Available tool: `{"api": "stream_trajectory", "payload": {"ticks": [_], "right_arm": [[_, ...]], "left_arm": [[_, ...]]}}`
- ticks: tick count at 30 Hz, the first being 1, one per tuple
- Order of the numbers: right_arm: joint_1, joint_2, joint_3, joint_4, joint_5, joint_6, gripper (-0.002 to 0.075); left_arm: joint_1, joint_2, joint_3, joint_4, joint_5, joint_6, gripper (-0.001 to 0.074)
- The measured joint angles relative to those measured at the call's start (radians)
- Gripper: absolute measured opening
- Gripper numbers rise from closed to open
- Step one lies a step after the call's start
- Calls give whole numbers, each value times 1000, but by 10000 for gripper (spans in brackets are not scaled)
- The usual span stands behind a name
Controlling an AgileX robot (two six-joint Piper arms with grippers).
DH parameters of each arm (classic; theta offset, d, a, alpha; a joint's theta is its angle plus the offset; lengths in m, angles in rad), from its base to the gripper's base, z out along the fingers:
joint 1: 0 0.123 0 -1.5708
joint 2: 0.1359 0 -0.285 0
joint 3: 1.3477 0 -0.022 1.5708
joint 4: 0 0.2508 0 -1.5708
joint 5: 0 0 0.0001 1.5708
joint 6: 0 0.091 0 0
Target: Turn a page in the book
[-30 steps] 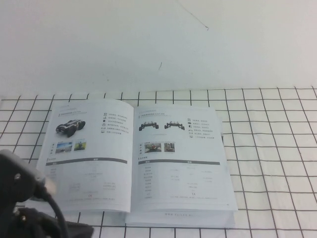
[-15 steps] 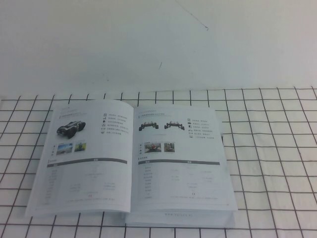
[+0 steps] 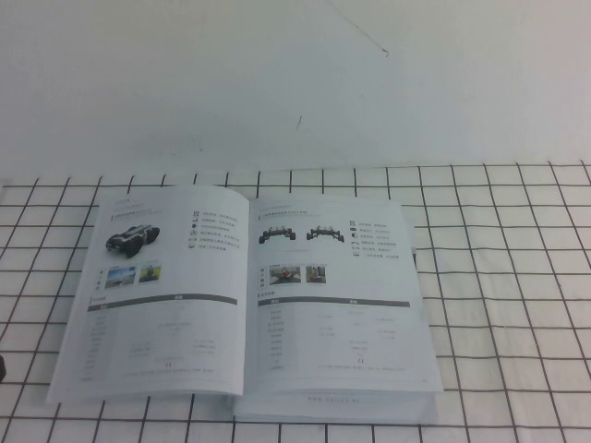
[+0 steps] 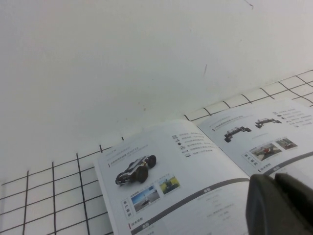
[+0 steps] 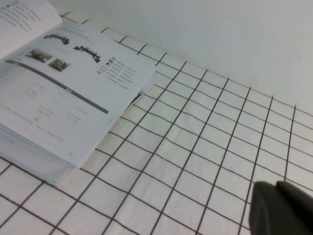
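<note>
The book [image 3: 249, 295] lies open and flat on the gridded table, showing two white inner pages with robot photos and tables. It also shows in the left wrist view [image 4: 186, 166] and the right wrist view [image 5: 54, 83]. The front leaf with the cover photo is hidden, face down under the left-hand pages. My left gripper [image 4: 274, 178] is held up to the left of the book, shut and empty. My right gripper [image 5: 276, 185] is over bare grid to the right of the book, shut and empty. Only a dark sliver of the left arm [image 3: 2, 367] shows in the high view.
The white table with black grid lines [image 3: 508, 277] runs to a plain white wall [image 3: 295, 83] behind the book. Open grid lies to the right of the book.
My left arm, which covered the lower left corner of the book, has drawn back out of the high view. The left-hand page lies flat. The book has not moved.
</note>
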Motion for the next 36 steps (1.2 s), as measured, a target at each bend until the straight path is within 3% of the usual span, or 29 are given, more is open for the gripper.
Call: {"api": "stream_trajectory", "payload": {"ticks": [30, 34, 36], "right_arm": [[0, -42, 34, 8, 3, 0, -1], [0, -42, 36, 8, 2, 0, -1], [0, -42, 36, 8, 2, 0, -1]], "left_arm": [[0, 0, 34, 8, -56, 0, -2], [55, -41, 45, -63, -36, 3, -2], [123, -77, 45, -146, -18, 56, -2]]}}
